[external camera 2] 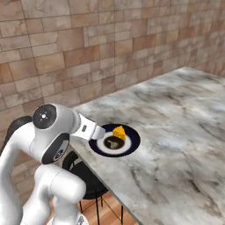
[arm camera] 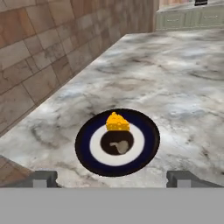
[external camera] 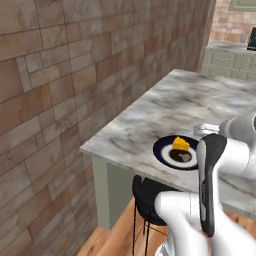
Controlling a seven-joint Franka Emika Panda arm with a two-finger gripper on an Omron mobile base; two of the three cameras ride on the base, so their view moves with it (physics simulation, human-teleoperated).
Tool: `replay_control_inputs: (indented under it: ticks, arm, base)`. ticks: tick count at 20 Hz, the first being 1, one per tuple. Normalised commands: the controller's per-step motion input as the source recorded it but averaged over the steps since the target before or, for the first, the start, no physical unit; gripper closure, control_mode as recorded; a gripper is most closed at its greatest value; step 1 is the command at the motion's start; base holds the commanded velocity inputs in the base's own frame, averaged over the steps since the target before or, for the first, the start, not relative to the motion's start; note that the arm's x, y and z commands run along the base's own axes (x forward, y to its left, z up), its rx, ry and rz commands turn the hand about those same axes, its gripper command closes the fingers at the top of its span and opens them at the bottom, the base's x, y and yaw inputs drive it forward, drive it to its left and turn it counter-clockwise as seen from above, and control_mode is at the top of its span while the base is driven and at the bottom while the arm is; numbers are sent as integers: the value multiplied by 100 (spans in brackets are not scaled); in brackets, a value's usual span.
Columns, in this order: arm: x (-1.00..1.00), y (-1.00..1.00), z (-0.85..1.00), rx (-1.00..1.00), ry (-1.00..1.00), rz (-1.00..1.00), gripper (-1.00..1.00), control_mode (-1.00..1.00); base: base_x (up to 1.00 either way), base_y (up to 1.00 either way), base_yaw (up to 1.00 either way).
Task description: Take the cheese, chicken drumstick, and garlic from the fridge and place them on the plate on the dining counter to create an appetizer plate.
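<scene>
So the plate (arm camera: 117,142) is sitting on the marbled surface (arm camera: 175,78) near the corner by the brick wall (external camera: 60,75), and the cheese (arm camera: 117,122) is on it, resting on the pale ring toward the far side of the dark centre. There's also a small brownish lump (arm camera: 120,146) in the dark middle of the plate. It could be the drumstick or the garlic, honestly too small and murky for me to call.

The claw (arm camera: 111,178) hovers just short of the plate with its tips wide apart and nothing between them. From the base cameras the hand is mostly tucked behind the robot's own arm, so the hand camera is what I'm going by.

My read: this looks like the tail end of a drop-off, with cheese delivered and the claw empty. If that lump is one of the other two items, then one is left to fetch; if not, two. Either way the next move probably means pulling back from the plate without bumping the wedge, then heading to the fridge for whatever's missing. There's a black stool (external camera: 150,197) tucked under the surface edge, worth minding when the base moves.

Labels or writing: nothing readable anywhere, no brands.
</scene>
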Motion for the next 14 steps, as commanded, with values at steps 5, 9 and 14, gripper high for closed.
replay_control_inputs:
  ticks: [5, 9, 14]
  arm:
    - [-34, 53, 1, -20, 6, 0, -100, -100]
    - [-20, 11, -2, -9, 4, 0, -100, -100]
    - [0, 0, 0, 0, 1, 0, -100, 100]
  base:
    - [0, 0, 0]
    - [0, 0, 0]
    - [-36, 0, 2]
